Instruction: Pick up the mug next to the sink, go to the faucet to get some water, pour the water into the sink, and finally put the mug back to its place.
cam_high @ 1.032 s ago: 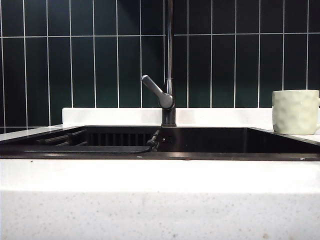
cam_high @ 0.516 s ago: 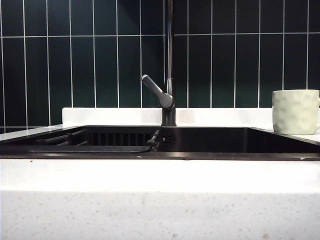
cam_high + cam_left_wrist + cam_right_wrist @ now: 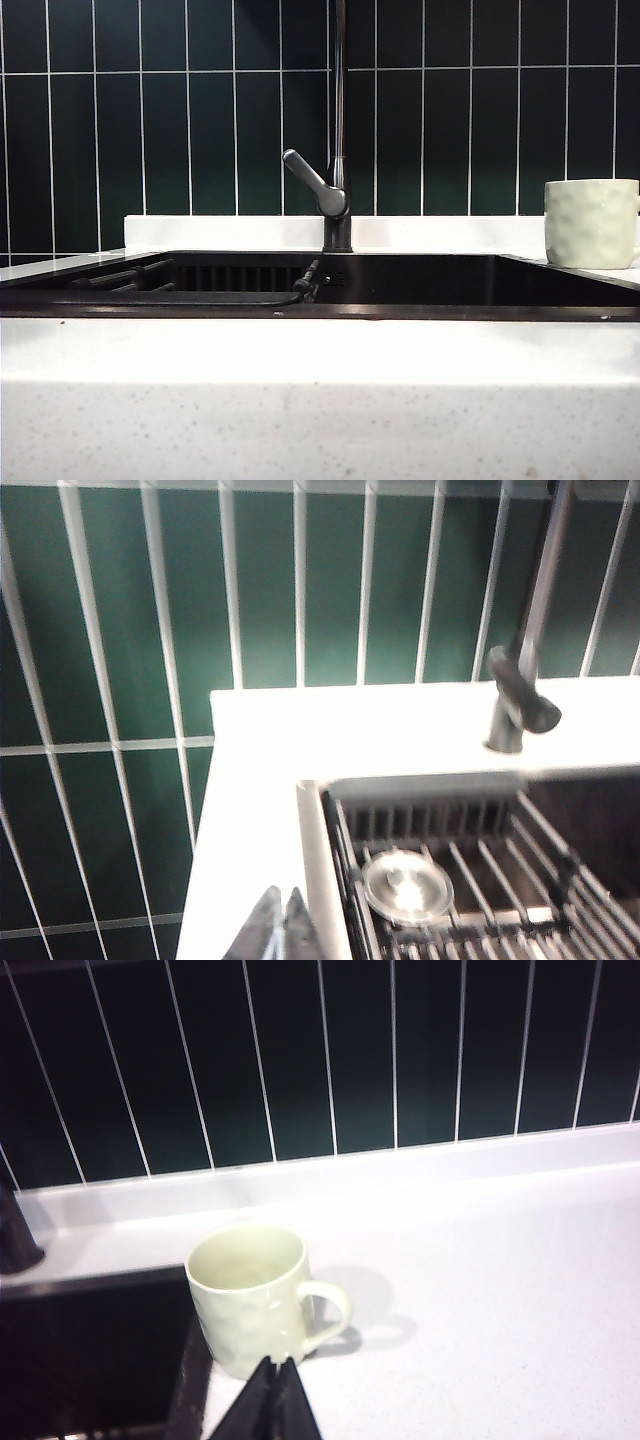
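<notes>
Mug (image 3: 591, 223) upright on white counter (image 3: 500, 1290) at right edge of sink (image 3: 400, 285), handle away from basin, untouched — nothing of task done yet. Right gripper (image 3: 272, 1400) pinched shut, empty, just short of mug (image 3: 250, 1300) in wrist view. Left gripper (image 3: 282, 927) also pressed shut, empty, over counter at sink's left corner, well apart from faucet (image 3: 520, 695). Neither arm visible in exterior view. Left to do — grasp, fill at faucet (image 3: 335, 190), pour, return.
</notes>
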{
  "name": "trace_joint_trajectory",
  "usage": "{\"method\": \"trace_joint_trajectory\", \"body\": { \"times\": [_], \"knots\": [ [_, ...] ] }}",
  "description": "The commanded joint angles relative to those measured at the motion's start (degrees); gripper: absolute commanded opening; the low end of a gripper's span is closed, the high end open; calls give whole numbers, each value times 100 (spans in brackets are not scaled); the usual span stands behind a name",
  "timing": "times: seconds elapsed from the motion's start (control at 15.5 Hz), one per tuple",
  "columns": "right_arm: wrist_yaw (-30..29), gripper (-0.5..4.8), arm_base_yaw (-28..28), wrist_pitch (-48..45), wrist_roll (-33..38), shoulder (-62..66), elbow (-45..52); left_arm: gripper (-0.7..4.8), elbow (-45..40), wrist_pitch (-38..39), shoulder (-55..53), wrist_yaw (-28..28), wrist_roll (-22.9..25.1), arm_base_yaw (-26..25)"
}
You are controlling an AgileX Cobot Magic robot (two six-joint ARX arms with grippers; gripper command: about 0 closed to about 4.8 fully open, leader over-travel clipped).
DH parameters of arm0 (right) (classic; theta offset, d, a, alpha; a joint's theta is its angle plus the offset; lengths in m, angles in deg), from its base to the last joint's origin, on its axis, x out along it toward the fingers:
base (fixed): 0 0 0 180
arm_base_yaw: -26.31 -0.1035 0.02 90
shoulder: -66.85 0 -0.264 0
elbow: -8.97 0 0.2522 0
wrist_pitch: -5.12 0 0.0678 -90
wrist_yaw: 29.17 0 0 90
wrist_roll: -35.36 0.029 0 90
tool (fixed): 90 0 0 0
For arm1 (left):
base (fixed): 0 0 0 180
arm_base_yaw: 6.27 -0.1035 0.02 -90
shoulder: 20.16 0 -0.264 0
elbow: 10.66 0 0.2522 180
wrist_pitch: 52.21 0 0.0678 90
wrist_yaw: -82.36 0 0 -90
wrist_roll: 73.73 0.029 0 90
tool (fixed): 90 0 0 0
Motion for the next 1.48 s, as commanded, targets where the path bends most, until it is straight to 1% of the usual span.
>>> {"method": "trace_joint_trajectory", "body": {
  "times": [0.06,0.19,0.26,0.32,0.39,0.45,0.52,0.58,0.64,0.71,0.84,0.9,1.1,1.29,1.48],
  "knots": [
    [-57,-6,2,-210,-39,1314,-487,-6,140,-863,-1067,-136,61,-4],
    [-129,-6,2,-201,-37,2033,-673,-6,249,-1381,-1814,-426,57,-4],
    [-201,-6,2,-208,-37,2188,-726,9,260,-1690,-2039,-509,59,-4],
    [-260,24,0,-212,-37,2295,-772,131,262,-2210,-2369,-793,59,-4],
    [-254,103,2,-254,-39,2330,-778,135,271,-2481,-2568,-807,57,-7],
    [-162,132,7,-260,-70,2371,-778,135,289,-2693,-2798,-809,57,-4],
    [-7,132,9,-323,-205,2485,-776,135,367,-2745,-3071,-811,61,-7],
    [20,132,9,-437,-479,2616,-776,135,487,-2747,-3355,-905,63,-9],
    [-7,132,9,-651,-560,2796,-776,135,752,-2769,-3869,-1300,184,-11],
    [-15,155,9,-804,-562,2914,-776,134,990,-2769,-4256,-1502,262,-7],
    [0,159,9,-1167,-560,3324,-776,134,1499,-2765,-4977,-1604,254,-7],
    [2,159,15,-1403,-560,3685,-776,134,1803,-2765,-5401,-1755,254,-7],
    [0,164,37,-2107,-546,4732,-767,134,2413,-2745,-6207,-2291,249,0],
    [35,182,39,-2900,-531,5504,-767,134,2767,-2732,-6782,-2498,251,0],
    [68,186,79,-3429,-529,5908,-772,135,2977,-2732,-7189,-2597,247,0]
  ]
}}
